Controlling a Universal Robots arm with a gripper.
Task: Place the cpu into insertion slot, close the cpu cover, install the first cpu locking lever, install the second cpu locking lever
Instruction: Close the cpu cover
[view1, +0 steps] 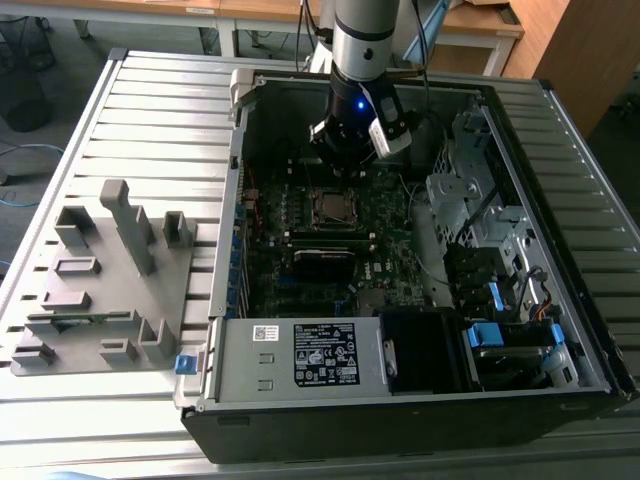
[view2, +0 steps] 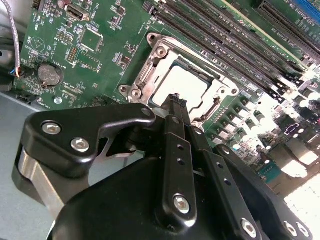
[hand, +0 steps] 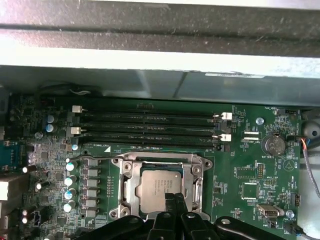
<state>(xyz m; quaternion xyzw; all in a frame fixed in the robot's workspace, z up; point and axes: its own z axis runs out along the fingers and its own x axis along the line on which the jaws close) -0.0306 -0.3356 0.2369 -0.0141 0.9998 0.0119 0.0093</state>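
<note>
Black gripper (view2: 176, 98) linkage sits closest to the lens in both wrist views. Its two slim fingertips (hand: 169, 205) are pressed together with nothing between them. The tips stand over the near edge of the cpu cover (hand: 127, 181); whether they touch it cannot be told.

Position of the cpu (hand: 159, 187): seated in the insertion slot (hand: 155, 165), flat and square to it.

Appearance of the cpu:
- small square chip with a dull silver-grey metal top
- faint dark print across the top face
- bright glare on the top in the second wrist view

The cpu cover is a thin silvery metal frame with an open middle. It lies flat around the chip, so the chip's top shows through the opening. Round screw heads mark the frame's corners.

The slot is set in a dark green circuit board (hand: 240, 172). Long narrow black memory slots (hand: 150, 125) run parallel just beside it, and a round coin cell (hand: 274, 145) sits further off.

In the exterior view, the arm (view1: 365, 40) reaches straight down into an open computer case (view1: 236, 200), with the gripper directly above the slot. The case lies on a slatted table (view1: 160, 110). A grey fixture (view1: 110, 270) stands on the table at the exterior view's left, well apart from the arm.
</note>
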